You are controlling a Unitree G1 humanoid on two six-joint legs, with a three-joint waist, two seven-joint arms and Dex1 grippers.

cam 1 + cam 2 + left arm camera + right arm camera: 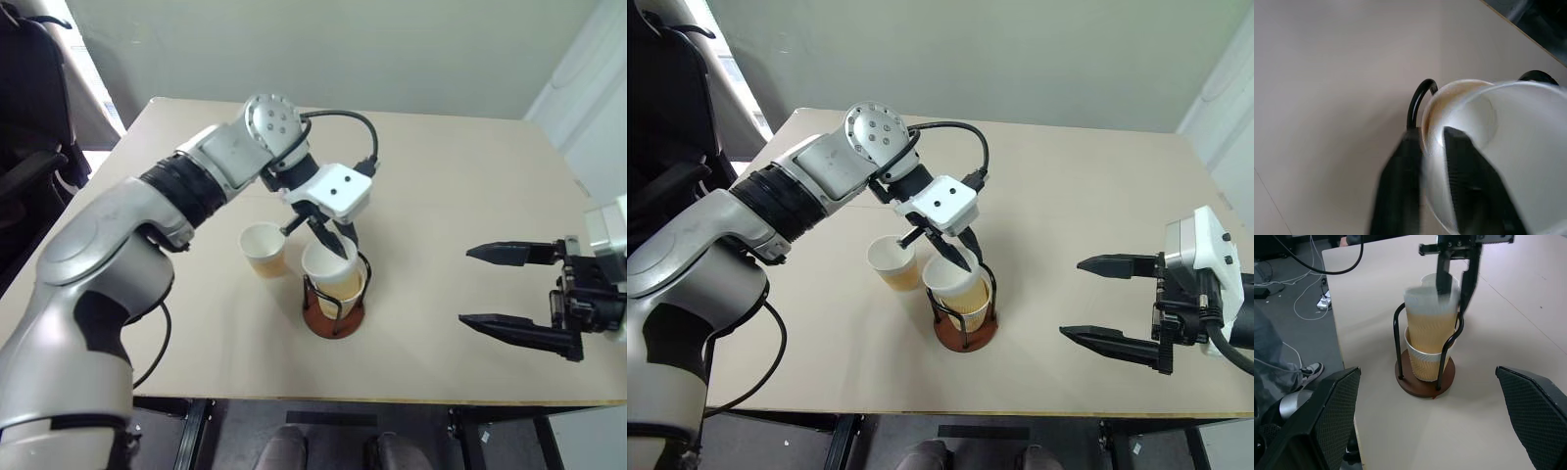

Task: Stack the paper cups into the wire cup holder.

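Observation:
The wire cup holder (334, 319) stands near the table's middle on its reddish-brown base. One paper cup (1425, 363) sits in it, and a second paper cup (1431, 318) is nested partway into the first, rising above the wire loops. My left gripper (328, 235) points down over that upper cup, one finger (1464, 166) inside the rim and the other outside, parted with the wall loose between them. A third paper cup (265, 249) stands upright on the table just left of the holder. My right gripper (502, 290) hovers open and empty at the right.
The tan table (441, 176) has its front edge (392, 399) close in front of the holder. A dark chair (29, 117) stands off the left side. Cables (1298, 289) lie on the floor, beside a person's shoe (1309, 370).

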